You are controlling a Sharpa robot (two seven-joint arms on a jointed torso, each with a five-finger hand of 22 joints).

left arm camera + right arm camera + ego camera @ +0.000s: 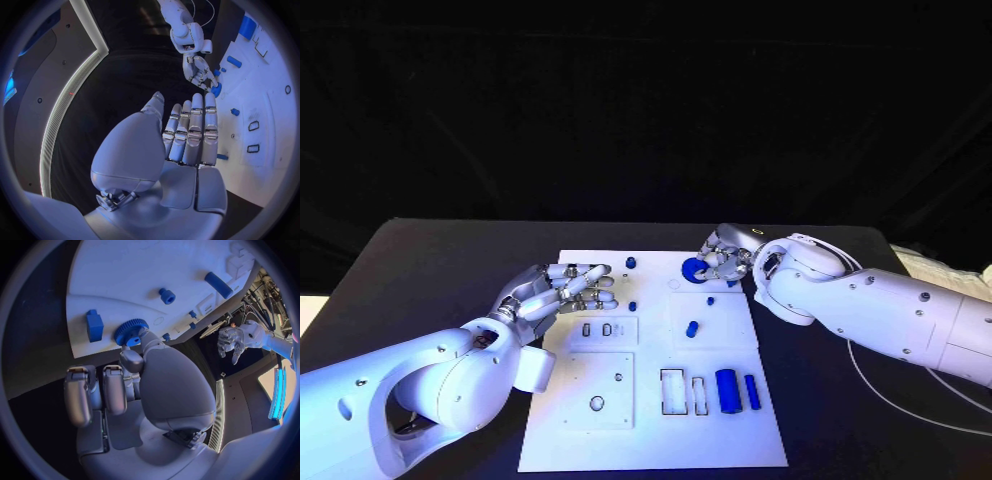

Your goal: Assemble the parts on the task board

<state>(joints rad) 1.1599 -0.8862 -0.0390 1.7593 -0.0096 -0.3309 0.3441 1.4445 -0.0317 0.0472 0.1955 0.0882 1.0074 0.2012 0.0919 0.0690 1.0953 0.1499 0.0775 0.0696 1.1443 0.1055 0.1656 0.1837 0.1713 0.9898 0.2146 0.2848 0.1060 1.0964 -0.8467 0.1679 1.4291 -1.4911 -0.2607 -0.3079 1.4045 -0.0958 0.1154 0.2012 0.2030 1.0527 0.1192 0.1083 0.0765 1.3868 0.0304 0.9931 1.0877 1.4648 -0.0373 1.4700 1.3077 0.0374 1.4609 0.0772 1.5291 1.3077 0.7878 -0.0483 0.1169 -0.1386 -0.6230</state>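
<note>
Now right hand (723,257) pinches blue gear (694,269) upper right of board (646,440); seat it squarely. Left hand (564,288) hovers empty, fingers apart.

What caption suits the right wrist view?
Right hand touches the blue gear on the white task board.

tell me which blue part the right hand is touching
The blue gear at the board's far right corner; the right hand's fingers rest on its toothed rim. The other blue parts, such as the cylinder nearer the robot, lie untouched.
</note>
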